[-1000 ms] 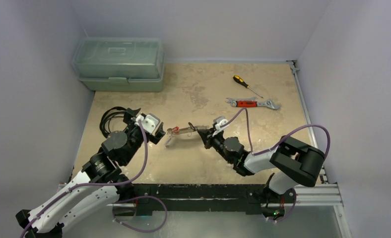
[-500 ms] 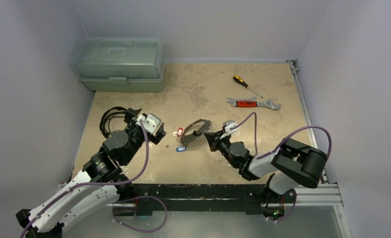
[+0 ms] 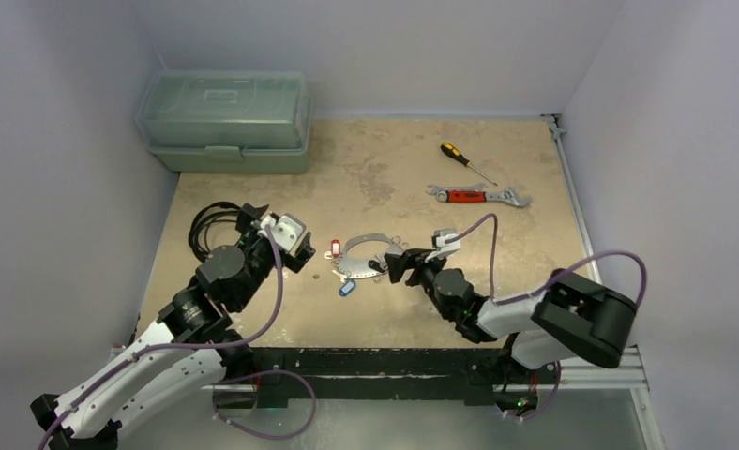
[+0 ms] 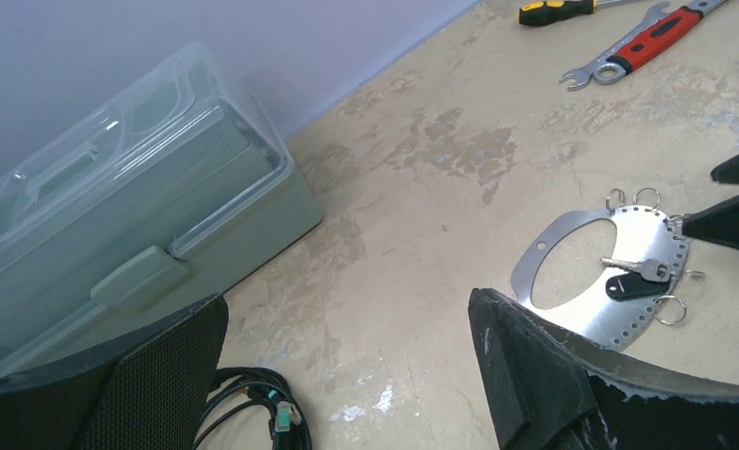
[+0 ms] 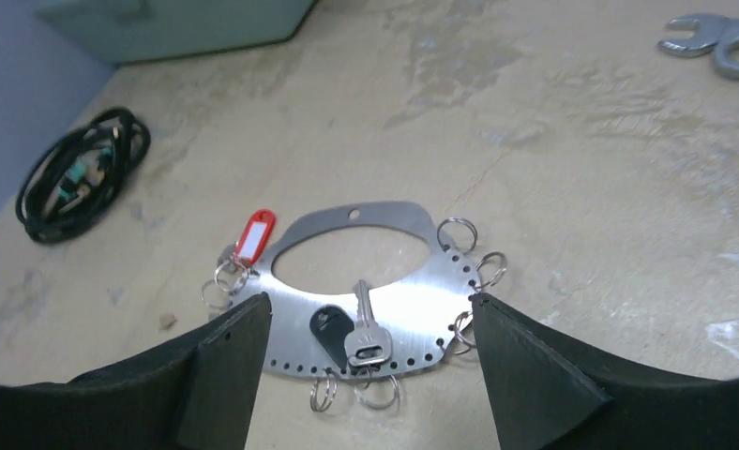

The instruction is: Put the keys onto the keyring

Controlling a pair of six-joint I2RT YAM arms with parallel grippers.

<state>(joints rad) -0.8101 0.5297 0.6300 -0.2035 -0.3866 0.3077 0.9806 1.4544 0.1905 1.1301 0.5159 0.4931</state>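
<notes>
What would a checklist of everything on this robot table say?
Surface: beige blotchy tabletop.
Job's things: keyring lying flat; black-tagged key resting on it; red tag at its edge; blue tag beside it.
Clutter: wrench, screwdriver, green toolbox.
Claws: left claw open, empty; right claw open, keyring just ahead, not gripped.
Cables: black cable coiled by the left arm; purple cables along both arms.
Surroundings: plain pale walls; nothing else seen.
</notes>
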